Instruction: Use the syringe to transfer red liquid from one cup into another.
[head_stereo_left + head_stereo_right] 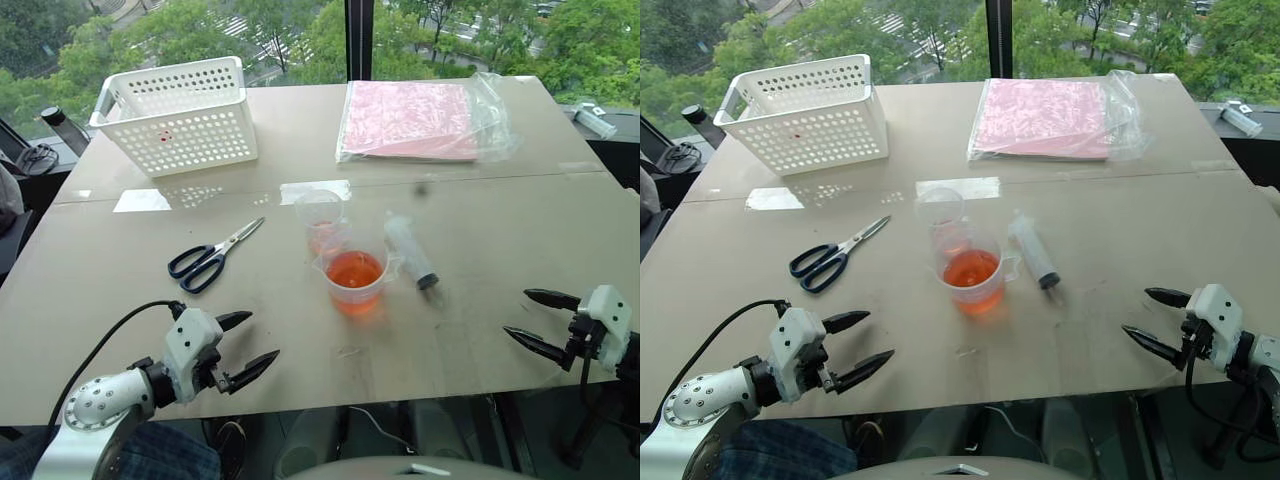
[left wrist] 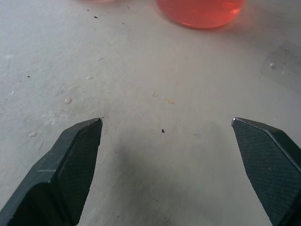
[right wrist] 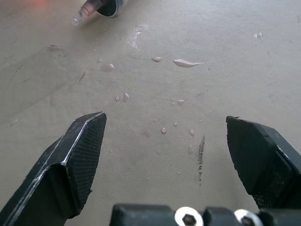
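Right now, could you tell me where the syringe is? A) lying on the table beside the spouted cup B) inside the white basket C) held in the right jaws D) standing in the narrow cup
A: the syringe lies flat on the table just right of the spouted cup, untouched.

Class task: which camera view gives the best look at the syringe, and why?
The right eye view: the syringe lies whole on the table beside the spouted cup, barrel to nozzle. The left eye view shows it much the same. The right wrist view catches just its nozzle end.
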Robot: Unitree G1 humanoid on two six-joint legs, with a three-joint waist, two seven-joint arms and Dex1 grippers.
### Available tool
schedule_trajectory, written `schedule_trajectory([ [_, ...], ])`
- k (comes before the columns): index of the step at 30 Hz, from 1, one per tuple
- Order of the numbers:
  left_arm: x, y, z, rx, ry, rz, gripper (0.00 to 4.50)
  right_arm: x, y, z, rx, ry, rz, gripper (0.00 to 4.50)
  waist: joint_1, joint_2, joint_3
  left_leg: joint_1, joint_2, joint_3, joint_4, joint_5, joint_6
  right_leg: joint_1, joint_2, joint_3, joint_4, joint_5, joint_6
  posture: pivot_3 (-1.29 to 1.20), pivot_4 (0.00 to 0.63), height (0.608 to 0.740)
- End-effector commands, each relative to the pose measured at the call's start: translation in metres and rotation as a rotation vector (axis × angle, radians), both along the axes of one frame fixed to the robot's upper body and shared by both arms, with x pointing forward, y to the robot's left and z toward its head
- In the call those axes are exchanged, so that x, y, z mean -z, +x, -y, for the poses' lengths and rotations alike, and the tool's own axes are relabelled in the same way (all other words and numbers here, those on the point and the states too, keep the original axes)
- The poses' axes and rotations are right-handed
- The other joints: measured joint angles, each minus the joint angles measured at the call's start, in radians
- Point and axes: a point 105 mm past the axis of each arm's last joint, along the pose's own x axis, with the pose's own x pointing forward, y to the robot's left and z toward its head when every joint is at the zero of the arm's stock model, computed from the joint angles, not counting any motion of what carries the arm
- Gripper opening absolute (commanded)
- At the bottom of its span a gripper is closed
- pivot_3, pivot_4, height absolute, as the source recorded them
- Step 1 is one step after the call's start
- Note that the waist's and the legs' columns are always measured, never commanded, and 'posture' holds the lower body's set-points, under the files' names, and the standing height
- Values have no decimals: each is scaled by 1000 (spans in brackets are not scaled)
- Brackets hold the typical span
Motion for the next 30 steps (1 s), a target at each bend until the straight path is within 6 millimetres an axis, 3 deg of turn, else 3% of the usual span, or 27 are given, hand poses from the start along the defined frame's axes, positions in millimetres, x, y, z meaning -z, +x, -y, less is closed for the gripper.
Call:
schedule_trajectory([
  [1, -3, 0, 3, 24, -2, 22, 4500, -8, 1, 2, -16, -20, 35, 4367, 0, 0, 0, 0, 0, 0, 0, 0, 0, 0, 0, 0, 0, 0, 0, 0, 150, 740],
  [23, -8, 6, 2, 50, -20, 25, 4500, -13, 5, -10, -30, 10, 50, 4367, -1, 0, 0, 0, 0, 0, 0, 0, 0, 0, 0, 0, 0, 0, 0, 0, 150, 740],
  [26, -29, 12, 1, 61, -57, 52, 4500, -27, 15, -28, -56, 38, 82, 4367, -3, 0, 0, 0, 0, 0, 0, 0, 0, 0, 0, 0, 0, 0, 0, 0, 150, 740],
  [30, -86, 29, 3, 82, -88, 122, 4500, -53, 50, -66, -25, -30, 184, 4367, -2, 0, 1, 0, 0, -1, 0, 0, 0, -1, 0, -1, 2, 0, 0, 0, 150, 740],
])
